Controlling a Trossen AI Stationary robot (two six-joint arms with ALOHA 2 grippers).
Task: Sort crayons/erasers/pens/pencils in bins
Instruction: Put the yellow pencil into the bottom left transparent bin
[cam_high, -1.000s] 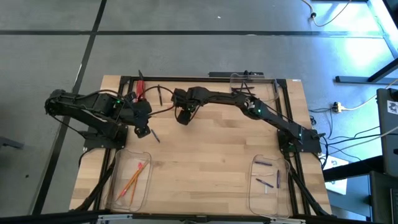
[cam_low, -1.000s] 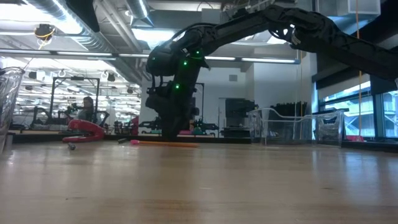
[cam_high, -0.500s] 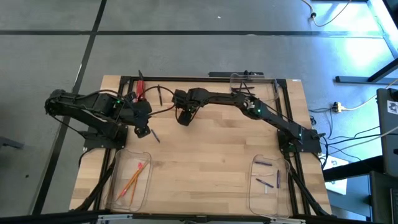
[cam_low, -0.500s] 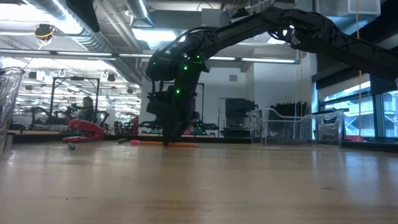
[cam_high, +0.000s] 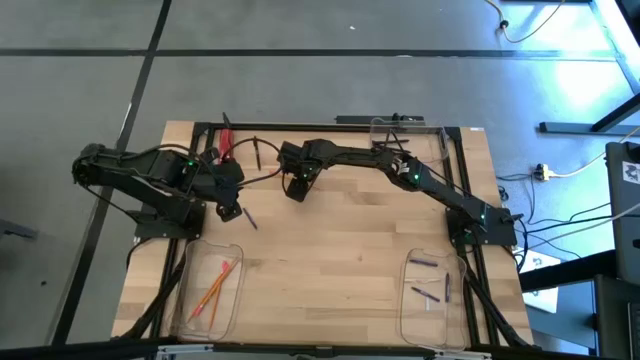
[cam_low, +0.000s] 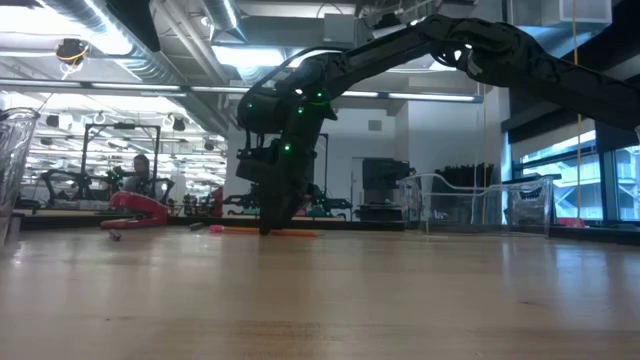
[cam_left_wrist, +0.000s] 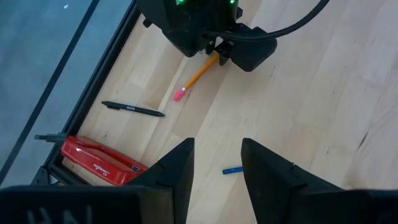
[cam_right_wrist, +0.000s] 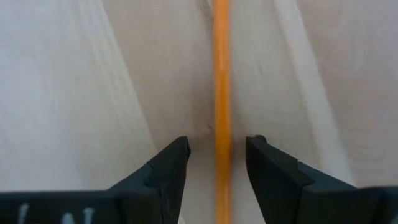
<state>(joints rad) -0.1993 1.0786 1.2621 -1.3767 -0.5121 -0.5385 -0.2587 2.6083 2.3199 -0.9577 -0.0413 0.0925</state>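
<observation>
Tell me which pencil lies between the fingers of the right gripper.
The loose pencil on the bare table, far side: the open right gripper straddles it. The other pencils lie inside the bin near the left arm.

overhead view looks straight down; low view looks level along the surface (cam_low: 320, 300); both wrist views share one pencil (cam_right_wrist: 221, 93).

Grey floor (cam_high: 300, 40) — exposed ducts (cam_low: 110, 50), ceiling strip lights (cam_low: 430, 97), windows (cam_low: 575, 185) at right.
</observation>
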